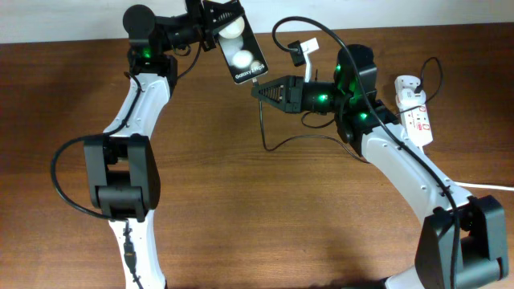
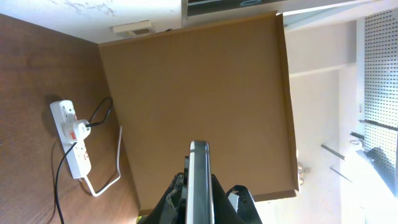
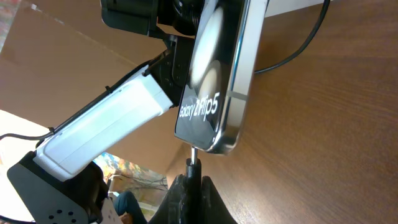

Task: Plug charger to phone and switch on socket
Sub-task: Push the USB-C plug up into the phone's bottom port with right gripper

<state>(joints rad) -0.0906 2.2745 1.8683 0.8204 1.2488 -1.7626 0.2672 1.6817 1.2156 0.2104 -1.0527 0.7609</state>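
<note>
My left gripper (image 1: 215, 18) is shut on the black phone (image 1: 238, 46) and holds it tilted above the table's back edge; in the left wrist view the phone (image 2: 200, 180) shows edge-on between the jaws (image 2: 202, 198). My right gripper (image 1: 261, 91) is shut on the plug tip of the thin black charger cable (image 1: 267, 132), just below the phone's lower end. In the right wrist view the plug tip (image 3: 193, 163) sticks up from the jaws (image 3: 191, 180) and its metal end touches the bottom edge of the phone (image 3: 214, 87). The white socket (image 1: 414, 108) lies at the right.
The socket strip also shows in the left wrist view (image 2: 73, 138) with a black cable plugged in and its thick white cord (image 2: 106, 183) curling off. The white cord (image 1: 486, 185) runs off the right edge of the table. A small white camera mount sits on my right arm.
</note>
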